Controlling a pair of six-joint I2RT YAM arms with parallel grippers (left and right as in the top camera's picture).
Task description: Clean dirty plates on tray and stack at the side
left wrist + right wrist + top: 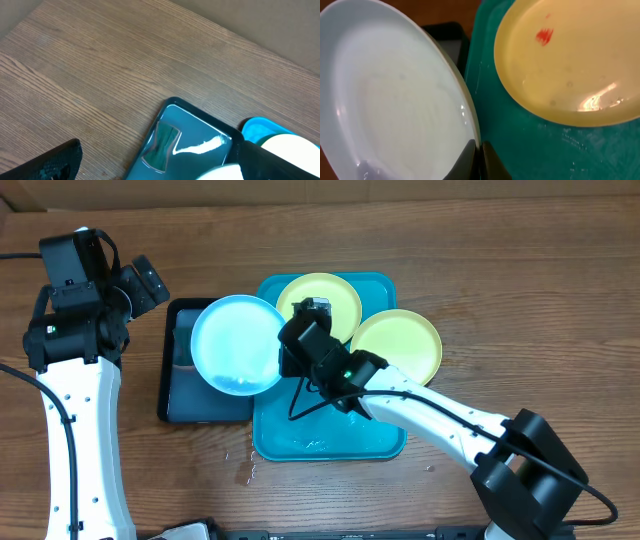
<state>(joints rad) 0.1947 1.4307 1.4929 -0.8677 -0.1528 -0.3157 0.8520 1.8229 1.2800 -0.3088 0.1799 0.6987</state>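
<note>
Blue plate [238,345] is gripped at its 4 o'clock rim, right gripper [292,352] clamped narrow on it. It is held over the dark tray [205,408] and the 9 o'clock edge of the teal tray [330,442].

One yellow plate [318,302] is seated at the tray's 12 o'clock. A second yellow plate [397,345] sits at 3 o'clock, overhanging the rim.

A red smear [545,35] is noted on one yellow plate.

Left gripper [148,283] is spread wide with nothing held, at 10 o'clock off the dark tray.

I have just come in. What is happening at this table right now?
The right gripper is shut on the rim of the light blue plate and holds it over the dark tray and the left edge of the teal tray. Two yellow-green plates lie on the teal tray, and one shows a red smear. The left gripper is open, off to the side, holding nothing.
</note>
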